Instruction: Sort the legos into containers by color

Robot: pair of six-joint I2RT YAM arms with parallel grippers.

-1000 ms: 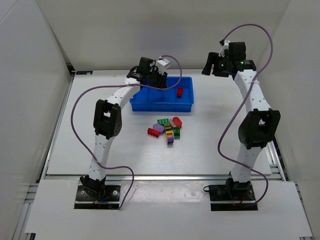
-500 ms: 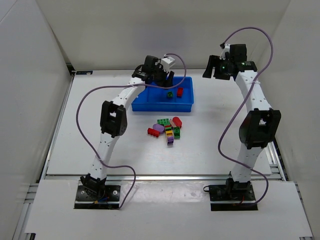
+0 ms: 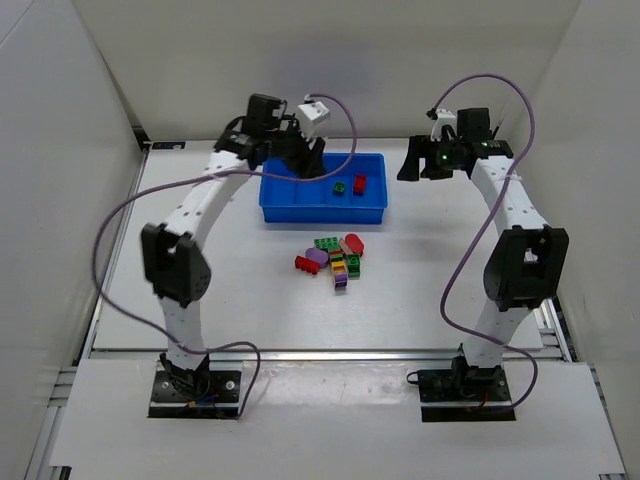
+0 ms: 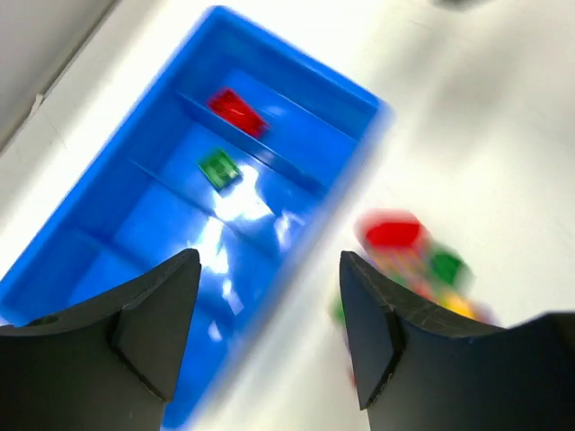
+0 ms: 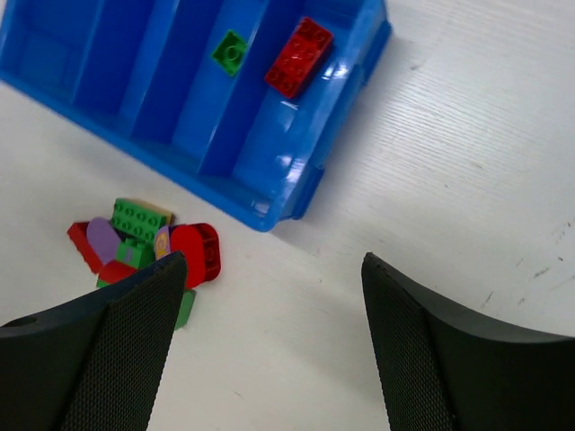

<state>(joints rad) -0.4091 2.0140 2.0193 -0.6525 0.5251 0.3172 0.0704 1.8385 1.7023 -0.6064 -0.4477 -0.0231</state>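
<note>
Legos (image 3: 335, 258) lie mostly heaped on the bench (image 3: 250, 290) near the tray (image 3: 300, 215), a red brick (image 3: 359, 183) and green brick (image 3: 340, 187) already binned separately; both jaws hang apart, empty, so next comes descending onto the heap.

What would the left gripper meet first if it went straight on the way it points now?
Probably the floor of the blue tray, near the green brick; the left gripper points into it, though depth is unclear.

pass: gap between tray (image 3: 322, 213) and lego pile (image 3: 335, 258) is yours | block: left gripper (image 3: 306, 160) over tray's left half | right half reachable from above
</note>
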